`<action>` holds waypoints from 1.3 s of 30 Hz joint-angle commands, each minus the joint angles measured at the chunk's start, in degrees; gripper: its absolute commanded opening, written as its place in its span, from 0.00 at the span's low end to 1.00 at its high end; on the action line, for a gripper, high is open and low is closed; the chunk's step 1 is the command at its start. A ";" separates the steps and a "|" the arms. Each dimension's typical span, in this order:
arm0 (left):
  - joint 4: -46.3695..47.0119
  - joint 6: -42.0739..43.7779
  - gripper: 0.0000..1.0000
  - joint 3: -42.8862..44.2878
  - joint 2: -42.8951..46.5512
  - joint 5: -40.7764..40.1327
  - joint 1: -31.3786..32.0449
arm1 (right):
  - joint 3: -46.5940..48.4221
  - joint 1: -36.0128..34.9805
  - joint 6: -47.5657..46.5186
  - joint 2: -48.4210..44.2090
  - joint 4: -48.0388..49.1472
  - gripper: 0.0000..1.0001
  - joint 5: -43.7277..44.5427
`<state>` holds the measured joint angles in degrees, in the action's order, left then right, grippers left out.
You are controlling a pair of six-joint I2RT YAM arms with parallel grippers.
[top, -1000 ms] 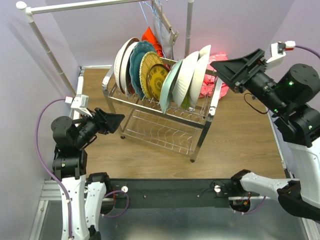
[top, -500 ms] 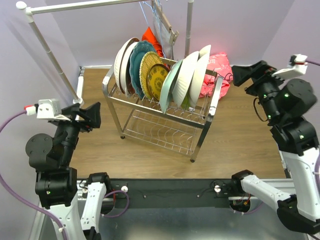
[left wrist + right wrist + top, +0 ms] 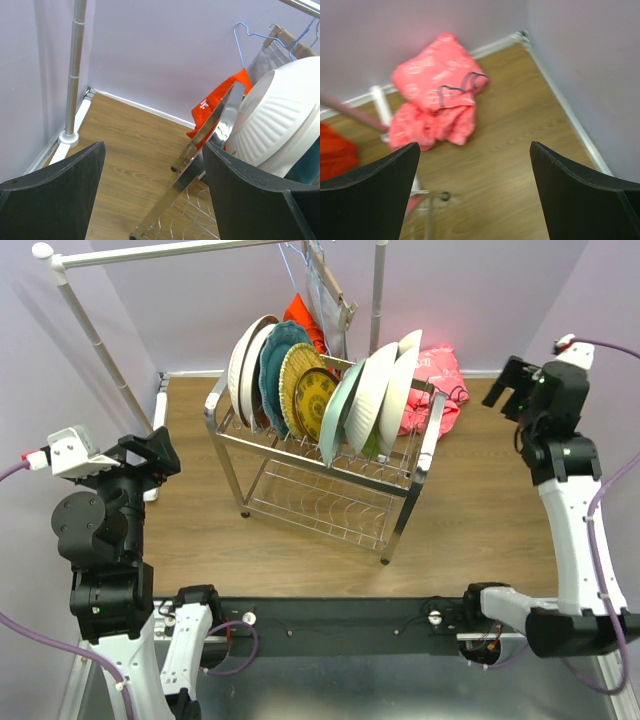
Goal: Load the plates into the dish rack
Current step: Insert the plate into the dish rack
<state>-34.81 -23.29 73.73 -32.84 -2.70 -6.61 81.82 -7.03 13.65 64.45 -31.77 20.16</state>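
Plates (image 3: 372, 390) upright in dish rack (image 3: 320, 502)

plates (image 3: 375, 390) upright in dish rack (image 3: 411, 490) top tier, cloth heap (image 3: 436, 375) behind right end

Pale lilac walls (image 3: 470, 290) were seen on three sides, a brown wood-grain floor (image 3: 480, 510) was edged by white skirting (image 3: 145, 108), a white-poled clothes rail (image 3: 75, 65) was stood at the back, a pink cloth (image 3: 435, 380) was heaped in the far right corner.

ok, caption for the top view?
Plates stand in the dish rack's upper tier; left tool and right tool open, empty, apart from it.
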 commanded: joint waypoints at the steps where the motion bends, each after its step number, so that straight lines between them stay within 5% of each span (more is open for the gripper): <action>1: 0.88 3.25 0.88 0.01 -0.29 -3.01 0.28 | 0.97 15.60 -0.72 5.77 -4.97 1.00 -15.72; 6: -0.78 5.09 0.88 -0.87 -0.47 -4.67 0.20 | 0.36 17.13 -10.82 11.75 -5.58 1.00 -19.90; 20: -2.02 1.49 0.88 -1.84 -1.96 -4.95 0.20 | 2.64 17.22 -6.97 11.93 -4.71 1.00 0.13; 39: -1.58 1.05 0.88 -3.77 -1.61 -3.10 0.20 | -3.07 17.22 -7.32 6.31 -2.77 1.00 -2.15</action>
<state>-36.38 -21.30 70.98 -34.98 -6.83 -6.61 80.09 9.87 5.96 72.36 -35.64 16.91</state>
